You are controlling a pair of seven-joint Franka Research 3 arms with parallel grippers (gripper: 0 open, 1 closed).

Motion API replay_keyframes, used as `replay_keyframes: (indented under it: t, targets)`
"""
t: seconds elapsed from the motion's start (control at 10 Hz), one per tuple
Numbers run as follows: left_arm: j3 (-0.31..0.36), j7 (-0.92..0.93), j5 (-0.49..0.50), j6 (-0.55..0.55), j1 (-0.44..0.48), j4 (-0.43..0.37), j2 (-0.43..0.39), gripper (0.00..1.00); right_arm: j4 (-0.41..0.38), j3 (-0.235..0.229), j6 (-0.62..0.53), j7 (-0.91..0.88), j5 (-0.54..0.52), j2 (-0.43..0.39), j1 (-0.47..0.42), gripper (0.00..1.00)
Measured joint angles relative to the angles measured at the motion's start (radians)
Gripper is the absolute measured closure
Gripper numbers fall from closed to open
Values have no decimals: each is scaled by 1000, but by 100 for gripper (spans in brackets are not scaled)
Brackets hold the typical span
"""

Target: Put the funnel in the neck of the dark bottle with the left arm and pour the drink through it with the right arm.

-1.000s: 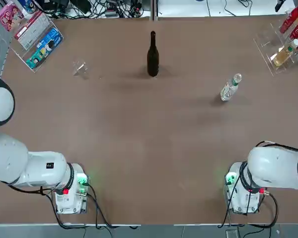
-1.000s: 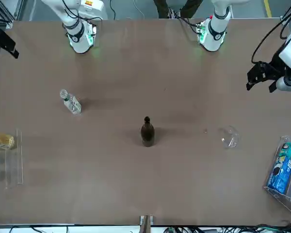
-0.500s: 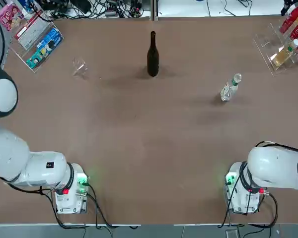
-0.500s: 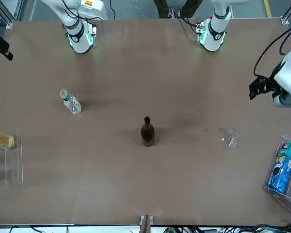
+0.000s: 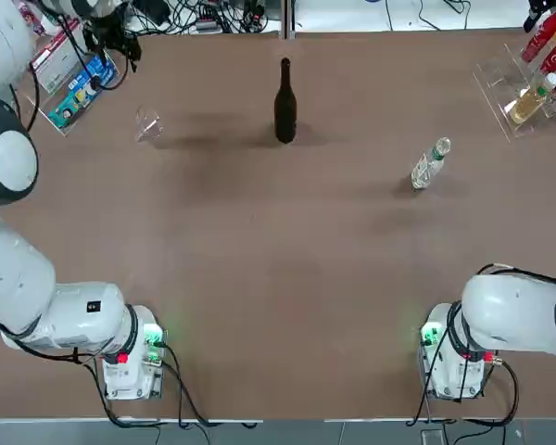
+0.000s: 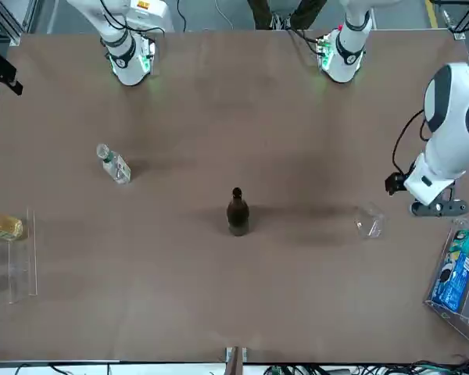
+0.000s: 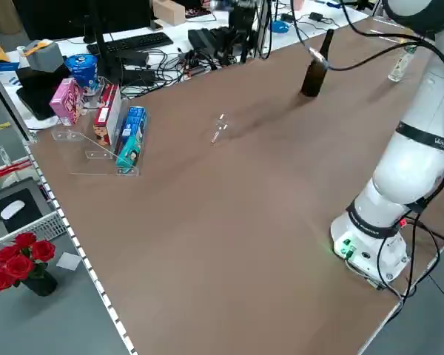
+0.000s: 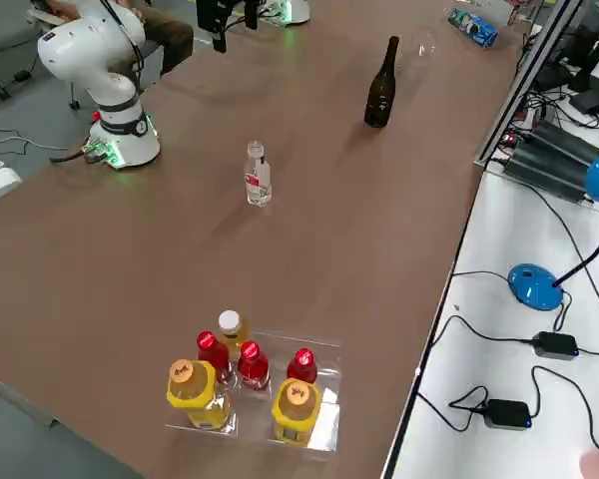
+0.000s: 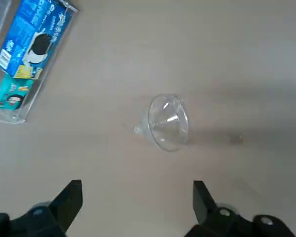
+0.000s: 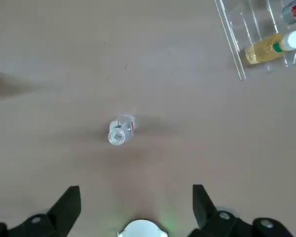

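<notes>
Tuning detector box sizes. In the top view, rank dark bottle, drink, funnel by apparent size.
1. dark bottle
2. drink
3. funnel
The dark bottle stands tall toward the camera, so its size is partly nearness.

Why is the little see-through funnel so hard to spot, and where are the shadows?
Top view: the funnel is clear, so it shows only as faint glints on the brown table; a soft shadow spreads left of the dark bottle. Left wrist view: the funnel shows bright highlights, with a dim shadow beside it. Front view: the bottle's shadow is a faint smudge.
</notes>
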Motion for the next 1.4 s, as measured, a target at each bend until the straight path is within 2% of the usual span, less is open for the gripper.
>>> replay_keyframes:
  t: [0.1, 0.2, 0.5, 0.7, 1.1, 1.2, 1.3, 1.4]
  targets:
    - [1, -47, 18, 57, 9, -23, 35, 1, 0, 0, -5, -2, 0, 0, 0, 0]
    - [1, -127, 79, 105, 8, -26, 85, 1, 0, -1, -9, -13, 0, -1, 0, 0]
    - [-4, -416, 331, 158, -6, -21, 221, 2, 0, -8, -9, -89, 0, -2, -3, 0]
    - [-6, -506, 375, 160, -9, -20, 260, 4, 0, -11, -9, -100, 0, -2, -3, 0]
    - [-10, -553, 380, 161, -34, -20, 287, 12, 0, -20, -7, -148, 0, -3, -3, 0]
    - [-10, -553, 381, 160, -33, -20, 289, 19, 0, -29, -5, -187, 0, -3, -3, 0]
    - [-10, -553, 381, 160, -32, -23, 290, 37, 0, -36, -5, -239, 0, -3, -3, 0]
    - [-9, -552, 382, 159, -32, -27, 291, 52, -1, -42, -3, -304, 1, -3, -3, 0]
